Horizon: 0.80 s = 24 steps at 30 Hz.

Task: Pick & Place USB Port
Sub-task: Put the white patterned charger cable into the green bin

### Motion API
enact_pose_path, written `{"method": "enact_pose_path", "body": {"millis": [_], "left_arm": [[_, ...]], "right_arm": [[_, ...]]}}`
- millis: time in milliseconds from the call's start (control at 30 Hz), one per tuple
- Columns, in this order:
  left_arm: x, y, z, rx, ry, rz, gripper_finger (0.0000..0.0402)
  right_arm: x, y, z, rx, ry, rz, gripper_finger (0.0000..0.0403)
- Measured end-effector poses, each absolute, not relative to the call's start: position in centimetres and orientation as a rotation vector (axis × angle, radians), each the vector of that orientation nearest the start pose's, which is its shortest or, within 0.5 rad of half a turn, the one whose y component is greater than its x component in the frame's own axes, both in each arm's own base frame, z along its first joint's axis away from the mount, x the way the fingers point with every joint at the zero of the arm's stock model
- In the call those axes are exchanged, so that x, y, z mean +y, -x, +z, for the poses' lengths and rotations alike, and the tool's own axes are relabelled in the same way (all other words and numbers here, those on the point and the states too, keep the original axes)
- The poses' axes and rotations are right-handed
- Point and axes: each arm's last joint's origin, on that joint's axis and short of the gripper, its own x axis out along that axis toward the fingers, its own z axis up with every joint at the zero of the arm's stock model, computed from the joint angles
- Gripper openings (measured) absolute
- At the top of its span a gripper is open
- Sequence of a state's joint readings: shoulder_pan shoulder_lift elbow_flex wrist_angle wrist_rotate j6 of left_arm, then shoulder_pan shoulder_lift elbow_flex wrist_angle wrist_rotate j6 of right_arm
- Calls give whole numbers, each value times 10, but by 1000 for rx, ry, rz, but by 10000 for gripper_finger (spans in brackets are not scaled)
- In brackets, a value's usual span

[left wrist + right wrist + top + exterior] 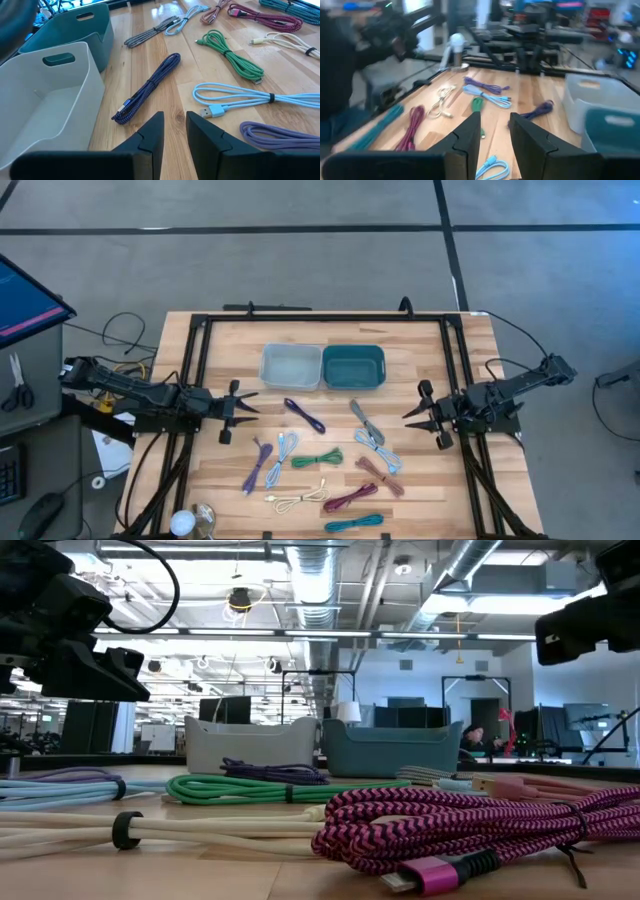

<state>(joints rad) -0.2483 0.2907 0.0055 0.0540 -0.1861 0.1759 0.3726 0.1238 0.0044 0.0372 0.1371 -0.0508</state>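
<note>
Wooden desk (210, 330) with two bins side by side toward the far edge: a pale grey bin (291, 367) and, touching it on the right-arm side, a teal bin (353, 368). Both bins bare inside as far as visible. All cables on the desk, none in a bin, spread on the near side of the grey bin. Dark blue cable (305, 415) closest, just in front of the seam between the two bins. Grey braided cable (361, 418) in front of the teal bin, with a light blue cable (378, 448) in front of it. Green cable (318, 459) farther from the grey bin, near the middle of the spread, beside another light blue cable (284, 451) and a purple cable (259, 465). Cream cable (298, 499), magenta cable (349, 498) and a teal cable (354, 523) farthest from the grey bin, near the front edge; a pinkish-brown cable (380, 476) beside them. Left gripper (240, 409) hovering off the grey bin's outer near corner, jaws parted and gripping nothing. Right gripper (412, 415) hovering well to the other side, past the teal bin, jaws likewise parted and gripping nothing.
</note>
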Motion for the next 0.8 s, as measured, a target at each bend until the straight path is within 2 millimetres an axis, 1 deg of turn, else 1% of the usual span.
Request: {"method": "enact_pose_path", "body": {"millis": [100, 300, 400, 800], "left_arm": [[-23, -111, 146, 220, -225, -82, 81], [-23, -111, 146, 220, -225, -82, 81], [-22, -111, 146, 220, -225, -81, 81], [-23, -111, 146, 219, -228, -82, 82]], "right_arm": [[35, -98, 158, 75, 84, 258, 98], [35, -99, 158, 90, -56, 247, 98], [35, -99, 159, 94, -91, 245, 98], [35, -99, 159, 94, -93, 244, 98]]}}
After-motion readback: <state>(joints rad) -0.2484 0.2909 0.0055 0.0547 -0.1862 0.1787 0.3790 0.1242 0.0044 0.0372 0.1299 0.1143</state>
